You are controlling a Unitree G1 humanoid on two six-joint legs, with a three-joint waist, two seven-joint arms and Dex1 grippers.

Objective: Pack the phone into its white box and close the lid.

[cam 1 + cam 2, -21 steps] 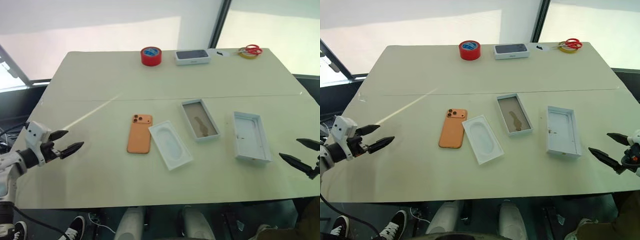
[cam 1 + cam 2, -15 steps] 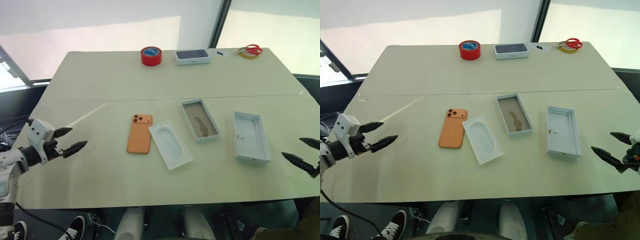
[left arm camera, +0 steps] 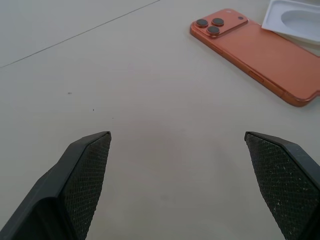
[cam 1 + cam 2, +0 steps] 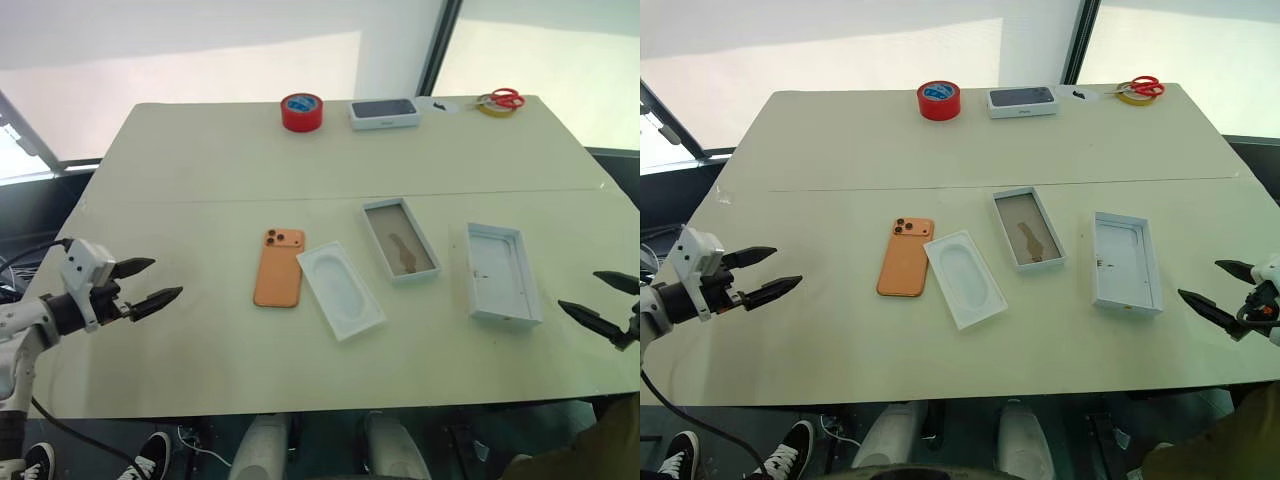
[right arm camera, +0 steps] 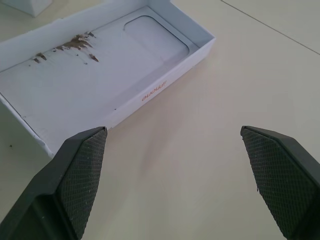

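Operator: While both arms flank the counter (image 4: pixel 200 170), what is the status of each gripper?

Technician: Left gripper (image 4: pixel 145 283) is spread wide and empty, above the counter's left edge; right gripper (image 4: pixel 600 298) is spread wide and empty, just beside the lid (image 4: pixel 503 272).

Operator: Where are the task items?

Technician: The phone (image 4: pixel 279 267) lies face down, mid-counter; the white moulded insert (image 4: pixel 341 289) touches its right side; the white box (image 4: pixel 400 239) lies between insert and lid, tan floor exposed.
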